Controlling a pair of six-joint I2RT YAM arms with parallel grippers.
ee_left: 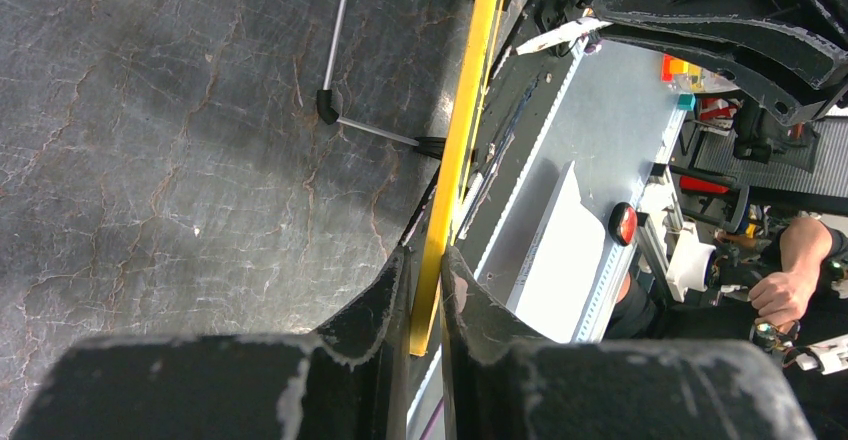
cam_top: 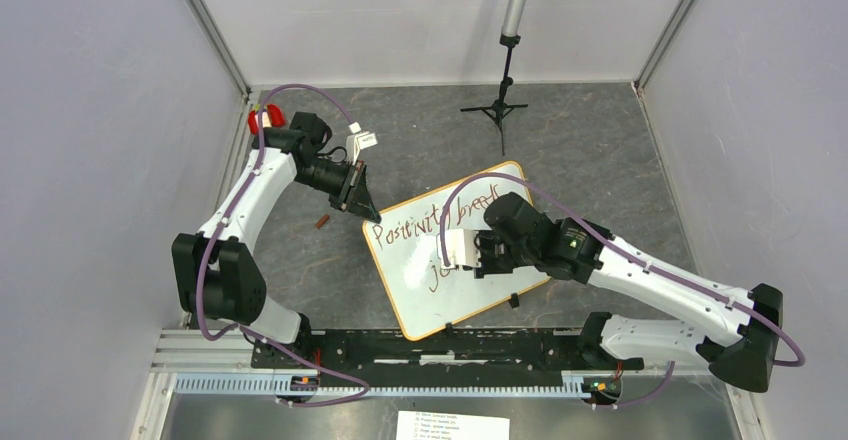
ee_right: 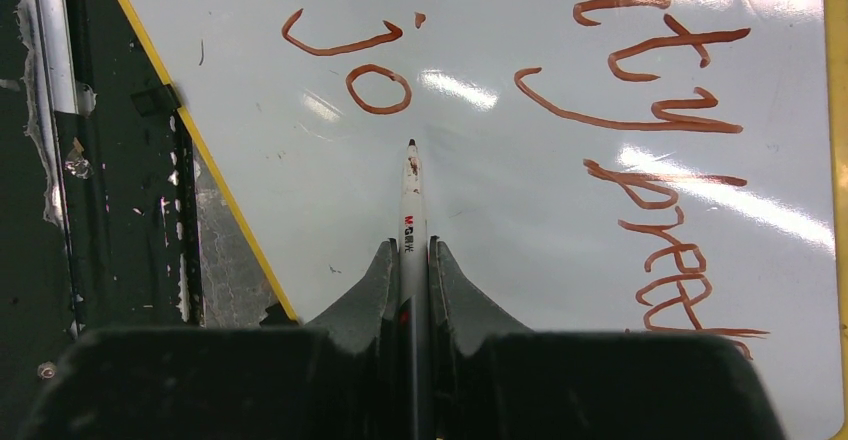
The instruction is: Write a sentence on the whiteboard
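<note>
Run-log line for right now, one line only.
left fingers: clamping whiteboard rim | right fingers: gripping marker, tip near "jo" | sentence: stops at "jo"

Table [cam_top: 600,140]: dark grey, veined.
Stand [cam_top: 503,100]: black tripod, grey pole, far edge of table.
Cap [cam_top: 322,222]: small, brownish-red, lying on table, left of centre.
Sheet [cam_top: 452,425]: white, printed, near edge, beyond metal rail [cam_top: 400,383].

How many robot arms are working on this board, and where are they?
2. The left gripper clamps the yellow rim of the whiteboard at its far-left corner. The right gripper holds a marker, tip by the "jo" of the sentence. None seems hidden.
</note>
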